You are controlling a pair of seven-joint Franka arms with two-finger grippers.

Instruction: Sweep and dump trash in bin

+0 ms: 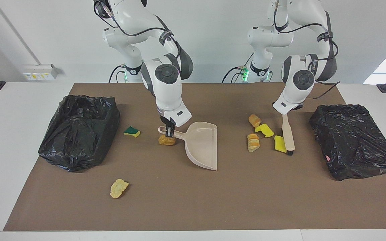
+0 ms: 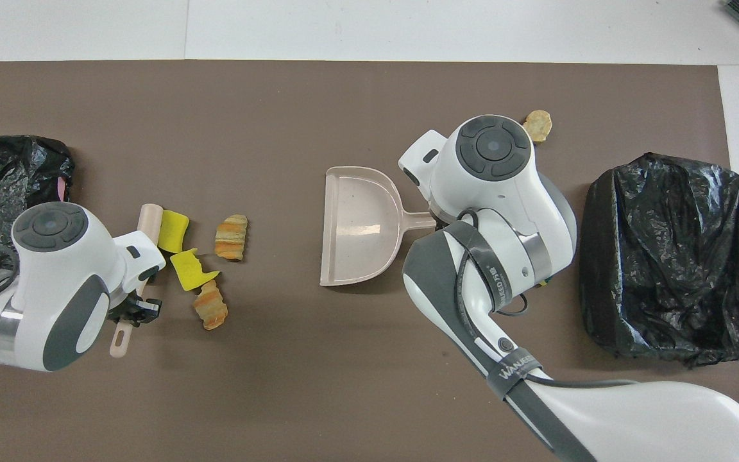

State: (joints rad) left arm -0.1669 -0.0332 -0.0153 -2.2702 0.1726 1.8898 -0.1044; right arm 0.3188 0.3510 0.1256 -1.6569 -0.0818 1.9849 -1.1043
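Two grippers grip tools mid-mat: the right gripper [image 1: 169, 130] clamps the dustpan [image 1: 202, 144] handle above a nugget [image 1: 166, 140]; the left gripper [image 1: 285, 113] clasps the brush [image 1: 288, 134], touching a yellow sponge bit [image 1: 279, 143].

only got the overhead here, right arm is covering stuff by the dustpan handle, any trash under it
Observer: Yes, a tan nugget lies directly beneath the right gripper, which is shut on the dustpan handle.
Operator: anything else hidden there
Observer: A green-and-yellow sponge piece lies between that nugget and the bin at the right arm's end.
Operator: and the left arm, is it low enough
Observer: The left gripper holds the brush with its bristles apparently down at the mat, against a yellow sponge bit.
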